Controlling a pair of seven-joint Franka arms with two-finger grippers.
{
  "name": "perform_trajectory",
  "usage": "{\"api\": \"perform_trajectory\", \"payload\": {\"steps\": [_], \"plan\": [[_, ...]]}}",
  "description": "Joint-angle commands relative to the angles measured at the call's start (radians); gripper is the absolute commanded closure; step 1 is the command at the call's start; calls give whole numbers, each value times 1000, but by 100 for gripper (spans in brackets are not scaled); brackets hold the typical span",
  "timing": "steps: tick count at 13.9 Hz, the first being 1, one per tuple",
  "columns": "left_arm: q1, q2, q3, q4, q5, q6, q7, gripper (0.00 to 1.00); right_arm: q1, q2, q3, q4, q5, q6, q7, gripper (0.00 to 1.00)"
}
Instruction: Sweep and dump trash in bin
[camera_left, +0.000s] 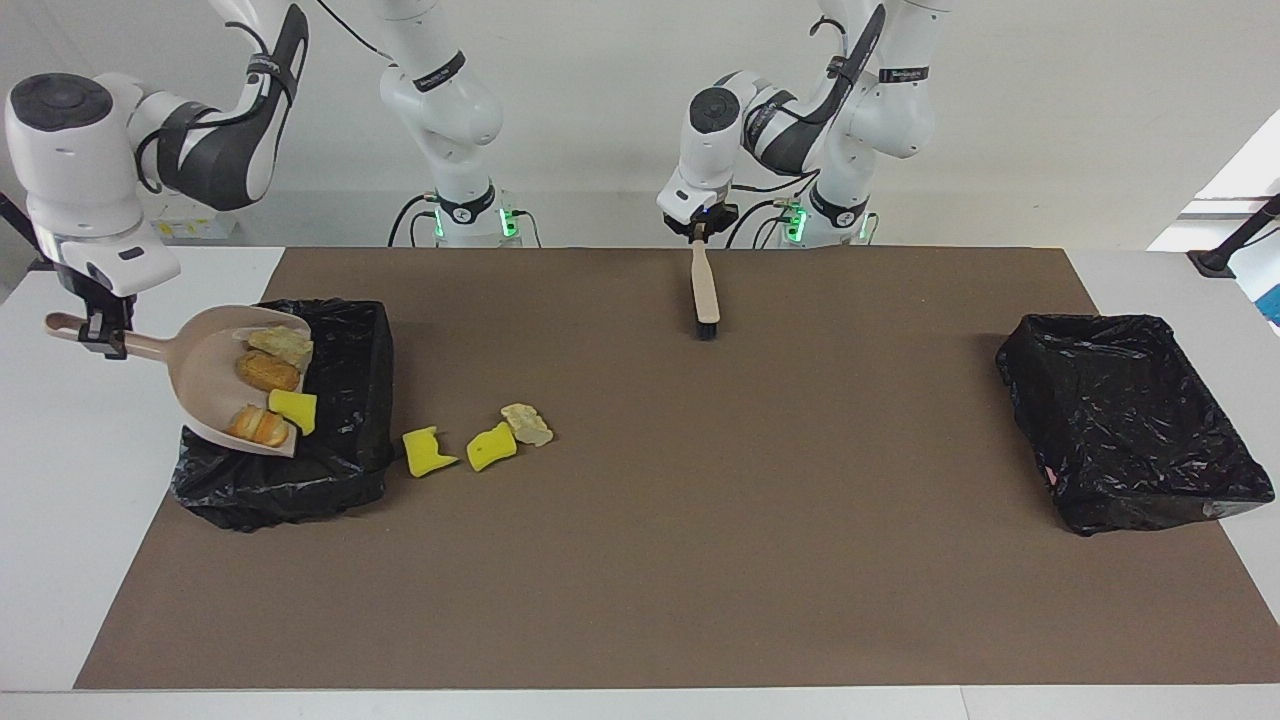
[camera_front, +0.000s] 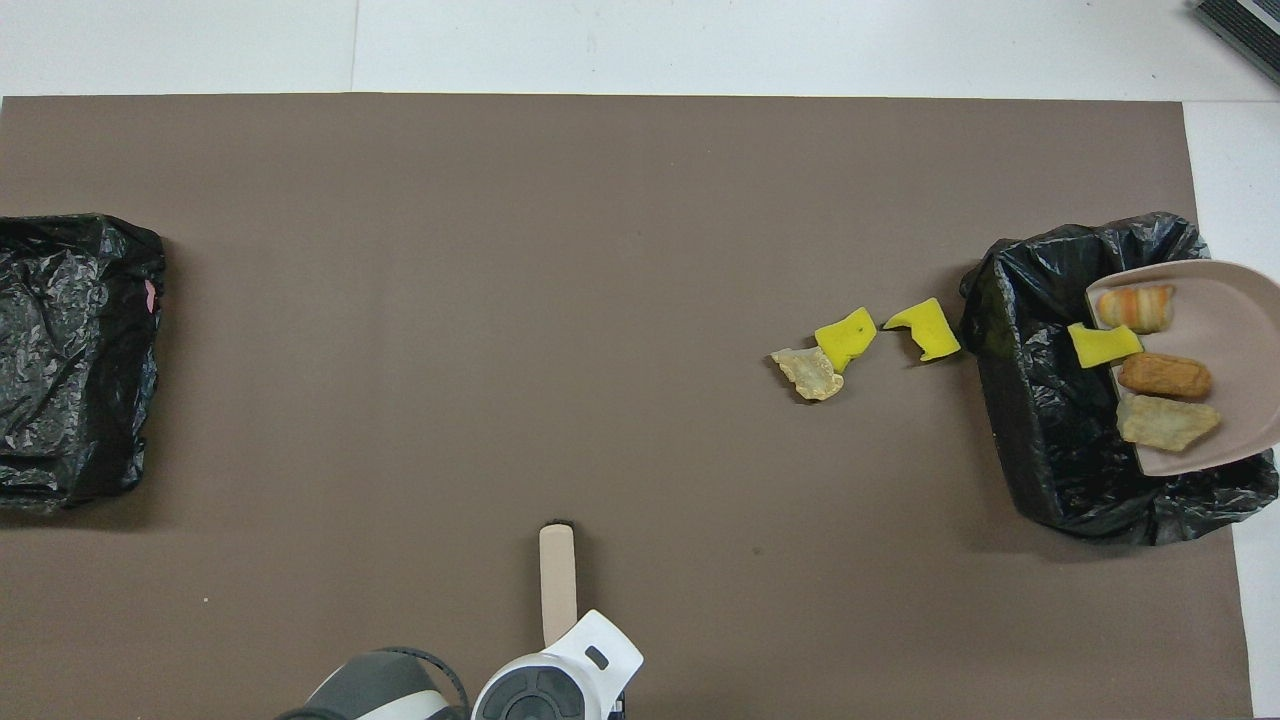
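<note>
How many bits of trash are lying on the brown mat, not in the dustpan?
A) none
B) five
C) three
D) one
C: two yellow sponge chunks and one beige lump lie on the mat beside the bin; four more ride in the dustpan.

We find no text, label, brand or number that we can read. Dark bands on the arms' upper links (camera_left: 903, 74) carry small pale lettering, but we cannot make it out. A pale box with yellow marks (camera_left: 185, 222) stands past the tabletop's edge near the right arm; its marks are illegible too.
</note>
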Motion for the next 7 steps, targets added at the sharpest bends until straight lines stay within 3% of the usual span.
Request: {"api": "perform_trajectory", "payload": {"steps": [1, 2, 5, 7], "plan": [[36, 40, 5, 51, -16, -10, 29, 39, 13, -87, 5, -122, -136, 74, 124, 100], [88, 59, 4, 88, -15, -13, 23, 1, 16, -93, 6, -131, -165, 75, 165, 100], [206, 62, 5, 184, 14, -32, 39, 0, 41, -115, 5, -136, -227, 67, 179, 100], [294, 56, 5, 285, 77, -95, 148, 0, 44, -139, 6, -136, -235, 53, 173, 100]]}}
